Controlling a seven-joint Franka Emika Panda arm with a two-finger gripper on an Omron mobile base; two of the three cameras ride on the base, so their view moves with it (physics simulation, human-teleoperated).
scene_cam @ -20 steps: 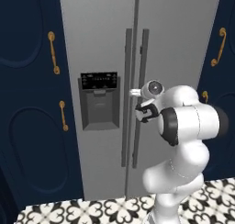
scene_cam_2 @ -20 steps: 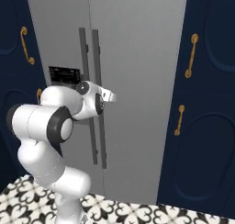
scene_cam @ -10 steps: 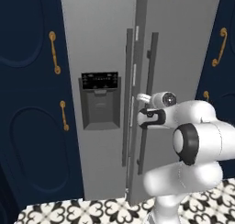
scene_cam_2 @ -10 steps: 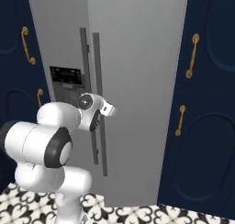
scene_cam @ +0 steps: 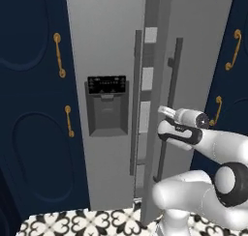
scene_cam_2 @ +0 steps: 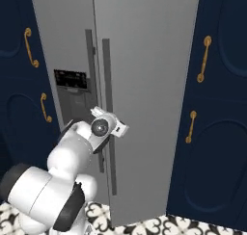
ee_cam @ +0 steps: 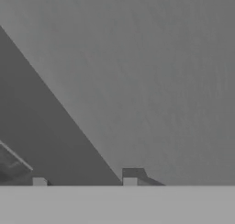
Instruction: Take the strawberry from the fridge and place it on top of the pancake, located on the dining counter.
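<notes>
Left base view: smooth grey fridge (scene_cam: 106, 61)

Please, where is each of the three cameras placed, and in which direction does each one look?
Left base view: behind the arm to its left, facing the fridge; its right door stands ajar; the white arm rises lower right, gripper at the right door handle.
Right base view: behind to the right, same fridge; arm lower left.
Hand view: on the hand, close against the grey door; two finger tips at the bottom.
Both base views share the dispenser panel and gold-handled navy cabinets.
</notes>
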